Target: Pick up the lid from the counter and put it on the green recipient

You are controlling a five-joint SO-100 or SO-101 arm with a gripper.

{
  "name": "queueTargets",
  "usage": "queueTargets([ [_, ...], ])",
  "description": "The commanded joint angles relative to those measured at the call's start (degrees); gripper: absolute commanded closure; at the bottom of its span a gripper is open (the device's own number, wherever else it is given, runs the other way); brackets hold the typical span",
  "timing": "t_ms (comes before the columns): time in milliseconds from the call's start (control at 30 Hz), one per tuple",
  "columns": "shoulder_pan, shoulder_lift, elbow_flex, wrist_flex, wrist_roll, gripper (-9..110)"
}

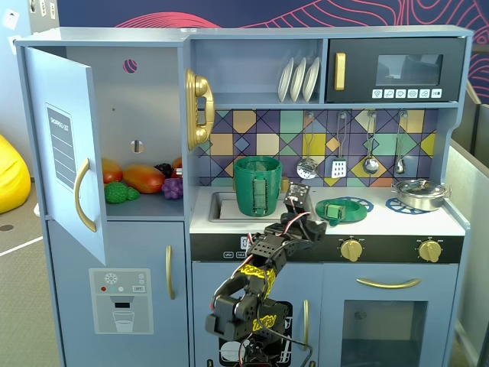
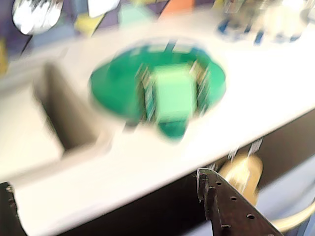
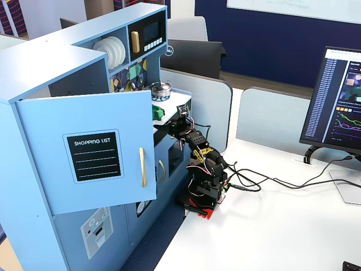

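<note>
The lid (image 1: pixel 334 209) is a flat green disc with a raised knob, lying on a blue burner ring (image 1: pixel 359 205) on the white counter. In the blurred wrist view the lid (image 2: pixel 157 86) fills the upper middle. The green recipient (image 1: pixel 257 186), a tall dark-green pot with a strap handle, stands in the sink left of the lid. My gripper (image 1: pixel 299 197) hovers at the counter's front edge between pot and lid. In the wrist view the gripper (image 2: pixel 103 179) is open, its fingers (image 2: pixel 219 201) wide apart with nothing between them, short of the lid.
A silver pan (image 1: pixel 419 193) sits on the right burner. The sink (image 2: pixel 64 113) lies left of the lid. Gold knobs (image 1: pixel 351 248) line the black front panel. The fridge door (image 1: pixel 65 145) hangs open at the left. The arm's base (image 3: pixel 206 186) stands on a white desk.
</note>
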Motion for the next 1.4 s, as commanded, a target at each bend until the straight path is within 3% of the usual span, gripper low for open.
queueTargets([
  [0,2.11,-5.89,-4.75,-8.00,-1.05,54],
  [967,2.81,-38.50,-32.08,-11.43,-4.04,59],
  [1267,0.97,-48.52,-40.08,-11.16,-3.69,64],
  [1367,0.35,-50.01,-41.13,-10.46,-3.96,71],
])
